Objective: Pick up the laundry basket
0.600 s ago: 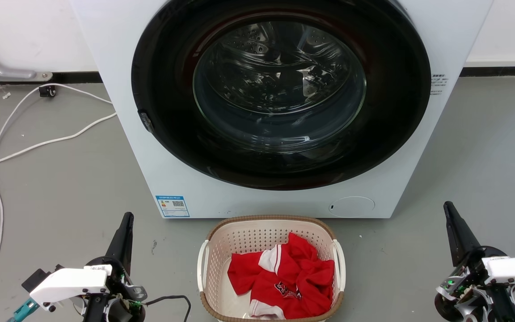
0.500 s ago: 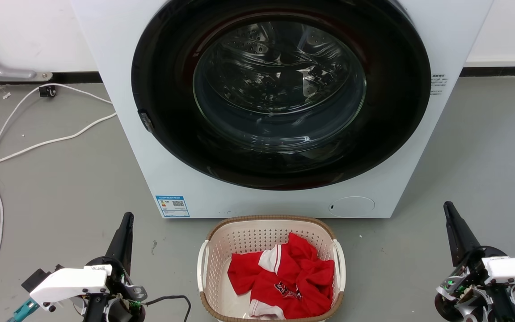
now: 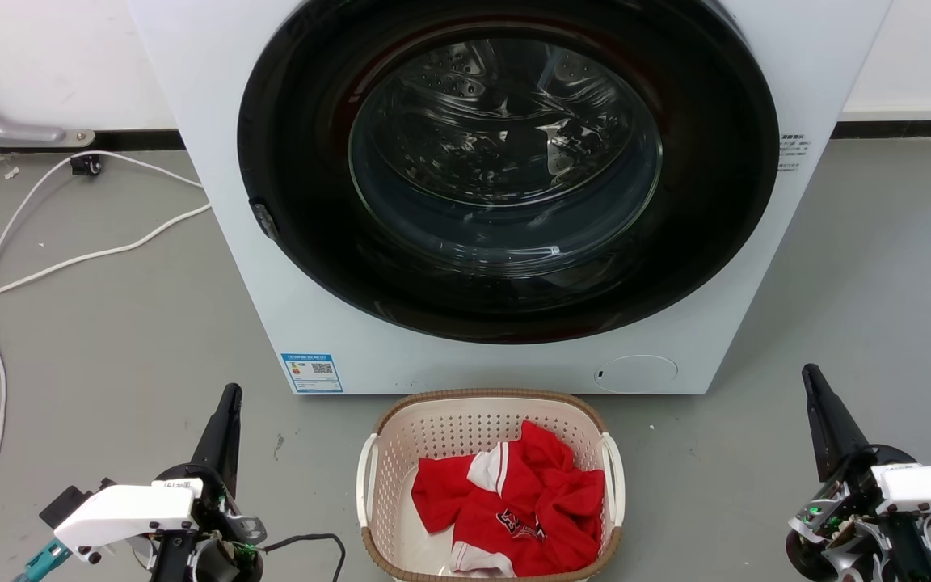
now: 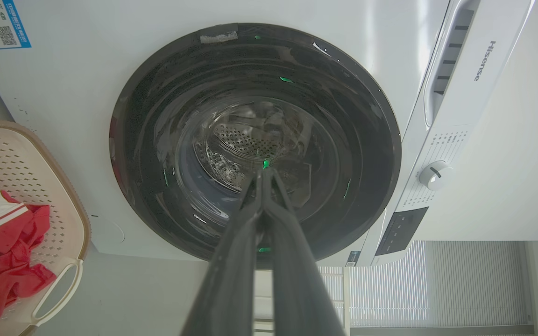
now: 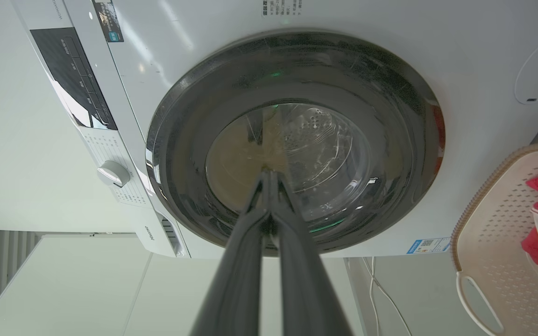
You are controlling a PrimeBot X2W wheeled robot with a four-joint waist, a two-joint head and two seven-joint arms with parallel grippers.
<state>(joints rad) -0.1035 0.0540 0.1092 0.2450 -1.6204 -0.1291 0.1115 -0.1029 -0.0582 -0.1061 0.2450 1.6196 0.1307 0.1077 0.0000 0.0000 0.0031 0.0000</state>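
Flanking the laundry basket [image 3: 465, 427], left hand [image 3: 232, 393] and right hand [image 3: 808, 372] look pressed together in wrist views.

cream perforated laundry basket [image 3: 389, 465], brown rim, white side handles, upright on floor, untouched.

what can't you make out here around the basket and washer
Head view: the bottom edge clips the near rim of the laundry basket.
Head view: the red garment hides most of its floor.
Head view: print on the blue label is too small to read.
Head view: reflections on the door glass obscure what lies behind it.
Left wrist view: the left edge cuts the laundry basket.
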